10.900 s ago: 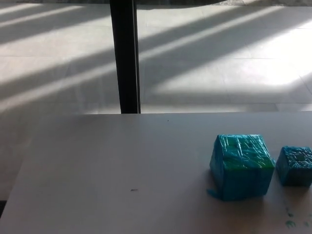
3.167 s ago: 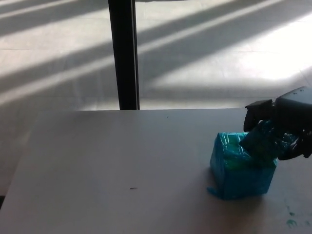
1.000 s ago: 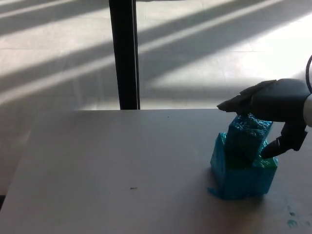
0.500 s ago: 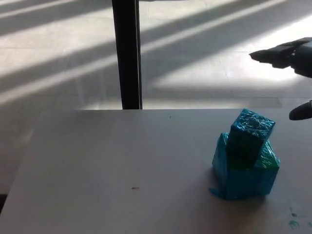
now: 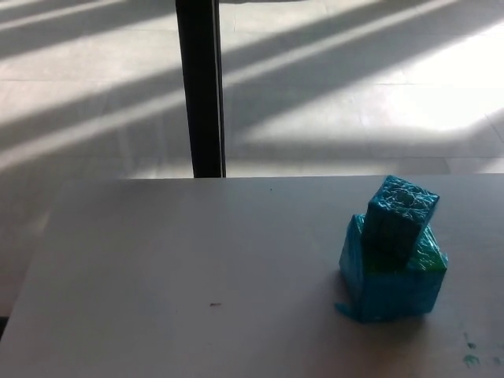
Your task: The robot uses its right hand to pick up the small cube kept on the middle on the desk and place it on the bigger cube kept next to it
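I see the small blue plastic-wrapped cube resting tilted atop the bigger blue-green wrapped cube on the white desk; neither hand shows, so I cannot tell their state.

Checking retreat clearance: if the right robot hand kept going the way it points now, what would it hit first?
Cannot say: neither robot hand shows in the head view, so no heading is readable. The small cube sits on the bigger cube, with nothing touching them.
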